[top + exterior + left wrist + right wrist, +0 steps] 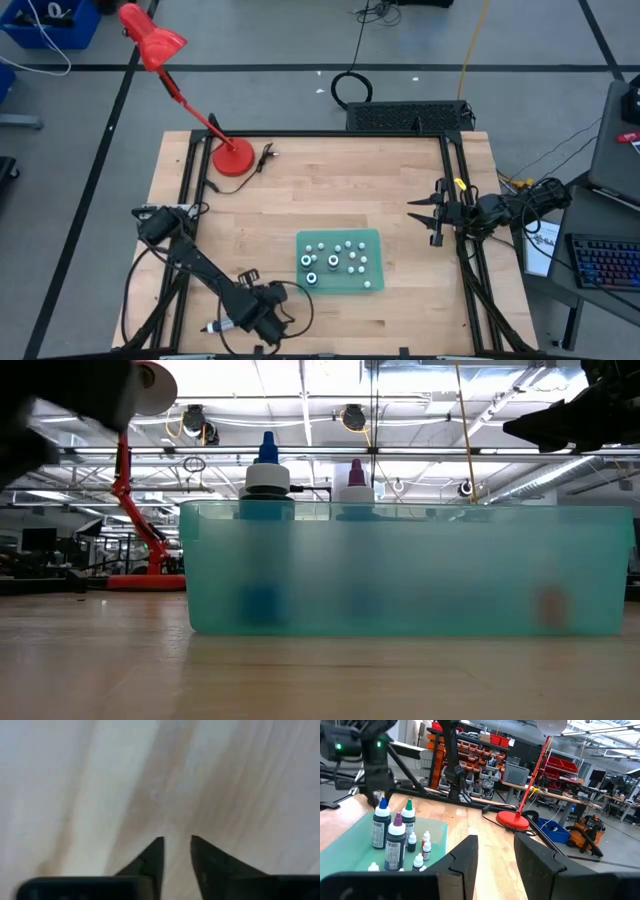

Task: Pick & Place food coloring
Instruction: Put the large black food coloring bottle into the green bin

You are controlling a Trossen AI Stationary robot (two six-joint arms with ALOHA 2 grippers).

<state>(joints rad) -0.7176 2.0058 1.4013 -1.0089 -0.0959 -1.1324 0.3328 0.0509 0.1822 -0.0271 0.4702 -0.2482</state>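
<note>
At the near edge of the light wooden desk [400, 170], the left claw [176, 851] points down at bare wood, its tips narrowly apart with nothing visible between them. It holds no bottle.

Most of the food coloring bottles [335, 262] stand in the translucent teal plastic tray [372, 240] at mid-desk. The right claw [495, 855] waits beyond them, part-open and empty. This looks like the picking stage, so the left arm must next reach left to the bottle lying on the desk.
</note>
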